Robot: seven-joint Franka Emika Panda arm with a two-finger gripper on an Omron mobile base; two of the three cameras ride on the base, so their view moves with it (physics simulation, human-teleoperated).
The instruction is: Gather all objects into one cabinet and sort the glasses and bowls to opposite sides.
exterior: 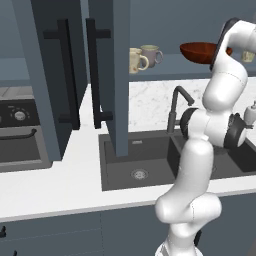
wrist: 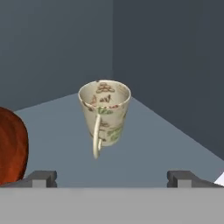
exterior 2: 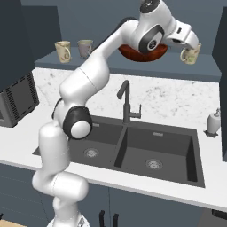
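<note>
Far left on the shelf (exterior 2: 111, 66) of the slate-blue wall cabinet (exterior: 47, 75): two small cream and grey-beige handled mugs, one cream (exterior 2: 63, 51), one greyer (exterior 2: 85, 48), standing upright side by side, well apart from the tool. Further right on the same shelf: a wide glossy red-brown bowl (exterior: 199, 52), partly hidden behind the white arm in the right base view, just left of the tool. In the hand view, seen as a red-brown curve (wrist: 13, 146) at the left edge beside the left finger tip.

Right of the bowl: the tool (wrist: 112, 178), with finger tips spread wide apart and clamped on nothing. Directly ahead of it, centred between the two tips but clear of both: a small cream patterned cup with a loop handle (wrist: 105, 116), upright on the shelf floor, handle turned toward the tool, near the cabinet's inner corner. In the right base view the same cup (exterior 2: 190, 54) just beyond the tool; touching or merely close, hard to tell from that angle.

Below, on the white bench (exterior 2: 26, 146): a dark double sink (exterior 2: 133, 150) with a black tap (exterior 2: 126, 102), and at far right a white soap dispenser (exterior 2: 213, 123).
</note>
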